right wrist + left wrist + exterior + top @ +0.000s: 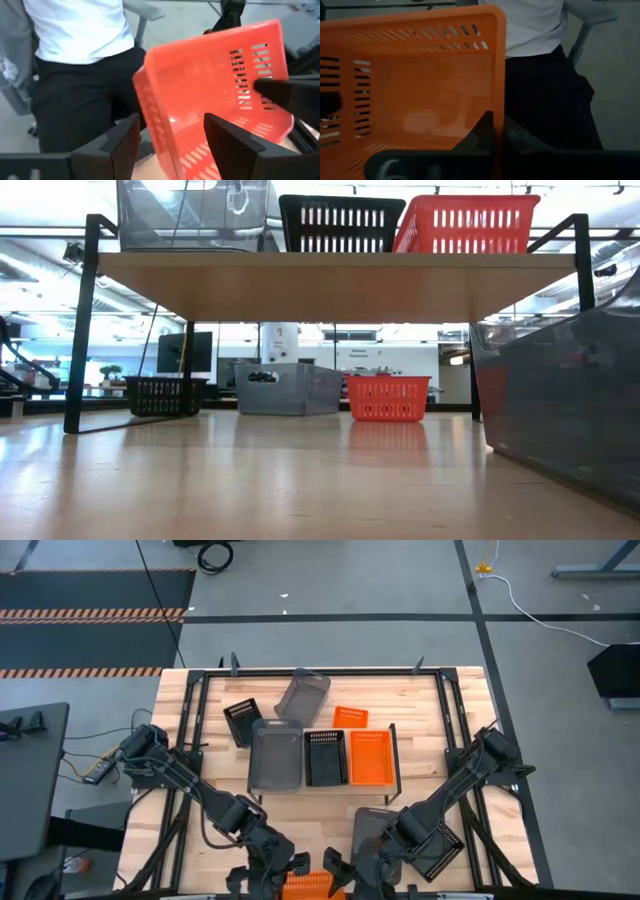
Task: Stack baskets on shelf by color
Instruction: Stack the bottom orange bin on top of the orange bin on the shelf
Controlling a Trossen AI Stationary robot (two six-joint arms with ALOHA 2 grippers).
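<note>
High view: both arms reached to the table's near edge. An orange basket (305,886) sat betw the left claw (268,878) and the right claw (345,875), prob a handover so it can go w/ the orange one on the shelf (394,755). On the shelf, far ahead of both claws: grey (275,757), black (325,757), orange (370,757), one colour per spot. Beyond it lay loose grey (302,695), black (241,722) and orange (350,716) baskets. A grey basket (375,830) w/ a black one (435,850) lay just beside the right arm.

Low view: no claw seen; shelf overhead, three loose baskets behind.

Left wrist: left claw (490,137) was pressed together, pinching the orange basket's wall (420,90); basket right at the fingers. A person in a white shirt (535,25) sat beyond.

Right wrist: right claw (170,145) was spread, fingers (227,142) either side of the basket's end (200,100), not gripping, so the left claw alone carried it.
</note>
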